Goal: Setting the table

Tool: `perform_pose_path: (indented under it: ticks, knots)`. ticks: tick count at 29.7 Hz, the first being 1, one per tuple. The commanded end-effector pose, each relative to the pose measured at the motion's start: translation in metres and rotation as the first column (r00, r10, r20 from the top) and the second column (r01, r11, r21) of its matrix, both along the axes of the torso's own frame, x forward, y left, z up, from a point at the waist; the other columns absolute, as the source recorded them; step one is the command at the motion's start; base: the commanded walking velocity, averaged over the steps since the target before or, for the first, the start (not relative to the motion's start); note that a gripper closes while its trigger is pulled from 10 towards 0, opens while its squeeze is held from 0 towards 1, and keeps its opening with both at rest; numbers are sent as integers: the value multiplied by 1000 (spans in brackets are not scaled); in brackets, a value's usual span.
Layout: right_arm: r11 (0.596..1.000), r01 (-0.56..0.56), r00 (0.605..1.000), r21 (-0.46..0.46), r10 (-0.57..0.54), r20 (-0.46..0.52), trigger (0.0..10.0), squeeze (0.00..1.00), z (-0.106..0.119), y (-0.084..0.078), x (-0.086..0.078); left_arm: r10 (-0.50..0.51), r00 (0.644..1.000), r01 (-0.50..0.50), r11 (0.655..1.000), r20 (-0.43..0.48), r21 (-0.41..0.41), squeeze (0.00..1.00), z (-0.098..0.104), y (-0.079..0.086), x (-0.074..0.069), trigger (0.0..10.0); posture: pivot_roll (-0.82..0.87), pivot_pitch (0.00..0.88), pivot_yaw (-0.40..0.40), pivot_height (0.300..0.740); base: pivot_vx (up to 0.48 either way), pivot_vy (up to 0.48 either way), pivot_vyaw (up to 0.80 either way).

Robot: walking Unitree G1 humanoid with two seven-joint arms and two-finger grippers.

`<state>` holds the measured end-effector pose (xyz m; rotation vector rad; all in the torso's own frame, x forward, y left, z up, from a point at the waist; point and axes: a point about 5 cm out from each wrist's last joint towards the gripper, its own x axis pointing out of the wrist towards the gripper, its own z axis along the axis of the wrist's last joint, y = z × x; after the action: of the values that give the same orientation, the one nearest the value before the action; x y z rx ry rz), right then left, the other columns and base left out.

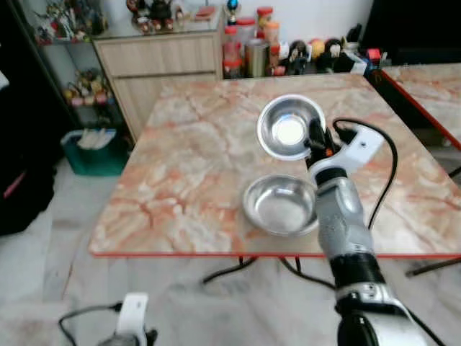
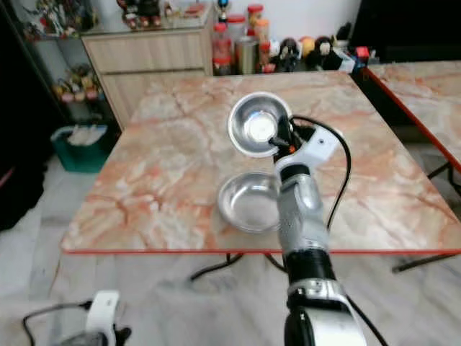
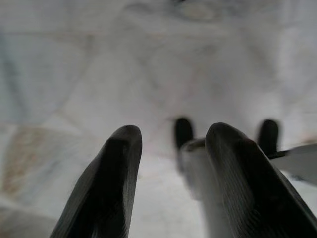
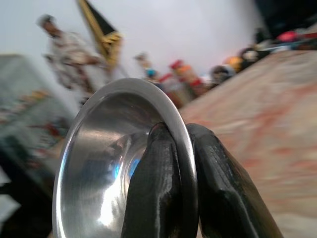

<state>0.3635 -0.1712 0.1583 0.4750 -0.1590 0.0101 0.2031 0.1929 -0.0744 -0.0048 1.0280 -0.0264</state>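
Observation:
My right gripper (image 1: 315, 138) is shut on the rim of a steel bowl (image 1: 289, 127), holding it tilted above the marble table (image 1: 187, 173). In the right wrist view the two black fingers (image 4: 158, 188) pinch the steel bowl's rim (image 4: 184, 148) between them. A second steel bowl (image 1: 281, 205) rests on the table near its front edge, just below the held one. My left gripper (image 3: 171, 163) hangs low over the pale floor with its fingers apart and nothing between them.
A wooden cabinet (image 1: 158, 61) and several jars and bottles (image 1: 248, 47) stand behind the table. A green bin (image 1: 94, 148) sits on the floor at the left. Another red-edged table (image 1: 432, 86) is at the right. A black cable (image 1: 385, 180) loops off my right arm.

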Motion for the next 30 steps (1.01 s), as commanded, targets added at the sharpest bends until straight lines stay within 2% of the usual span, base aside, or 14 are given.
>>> perform_pose_path:
  ticks: [1, 10, 12, 14, 18, 20, 22, 30]
  knots:
    - [999, -37, 998, -5, 37, 41, 10000, 0, 12, 13, 1, 14, 1000, -14, 999, -1, 33, 0, 2, 12, 0, 10000, 45, 0, 38, 740, 0, 0, 0]
    - [996, -75, 997, -47, 76, 2, 10000, 0, 9, 12, -8, 15, 1000, -14, 999, -2, 34, 0, 2, 12, 1, 10000, 42, 0, 37, 740, 0, 0, 0]
    - [995, -65, 996, -79, 61, -59, 10000, 0, 1, 9, -11, 14, 1000, -14, 999, -2, 33, 0, 2, 12, 1, 10000, 42, 0, 37, 740, 0, 0, 0]
    - [998, -14, 989, -64, 5, -151, 10000, 0, -11, 0, -14, 13, 1000, -13, 999, -2, 33, 0, 2, 12, 1, 10000, 36, 0, 38, 740, 0, 0, 0]
    - [997, 14, 963, -70, -32, -266, 10000, 0, -24, -4, -16, 11, 1000, -11, 999, -3, 33, 0, 2, 12, 1, 10000, 32, 0, 39, 740, 0, 0, 0]
    - [999, 9, 963, -41, -20, -270, 10000, 0, -26, -2, -18, 12, 1000, -12, 999, -3, 34, 0, 2, 12, 1, 10000, 33, 0, 38, 740, 0, 0, 0]
    - [1000, 18, 947, 5, -16, -321, 10000, 0, -32, -2, -21, 13, 1000, -13, 999, -2, 34, 0, 2, 12, 1, 10000, 35, 0, 37, 740, 0, 0, 0]
    - [995, 70, 912, 67, -37, -410, 10000, 0, -40, -6, -23, 13, 1000, -13, 999, -1, 34, 0, 2, 12, 1, 10000, 38, 0, 36, 740, 0, 0, 0]
